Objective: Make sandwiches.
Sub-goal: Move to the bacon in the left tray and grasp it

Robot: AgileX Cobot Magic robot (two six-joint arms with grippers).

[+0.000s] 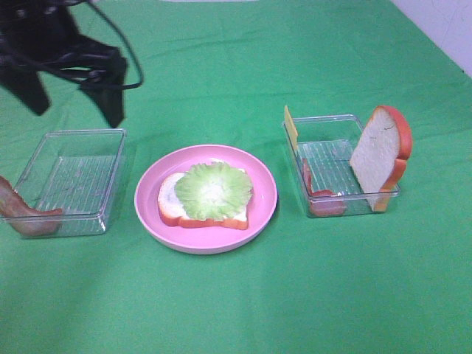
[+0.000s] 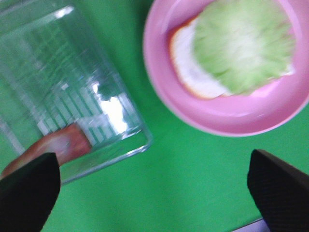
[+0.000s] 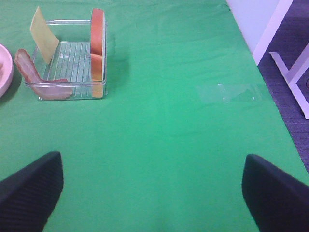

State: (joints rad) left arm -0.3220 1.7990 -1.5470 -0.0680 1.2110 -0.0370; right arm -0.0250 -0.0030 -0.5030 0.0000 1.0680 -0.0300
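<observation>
On the pink plate lies a white bread slice with a pale green lettuce leaf on top; the left wrist view shows the lettuce and bread too. My left gripper hangs open and empty above the far end of the left tray, its fingertips wide apart. A bacon strip leans on that tray's near corner. The right tray holds an upright bread slice, a cheese slice and bacon. My right gripper is open over bare cloth.
A green cloth covers the table. The right wrist view shows the table's edge, a white leg and floor beyond. In that view the right tray stands far from the gripper, with the plate's rim at the frame edge.
</observation>
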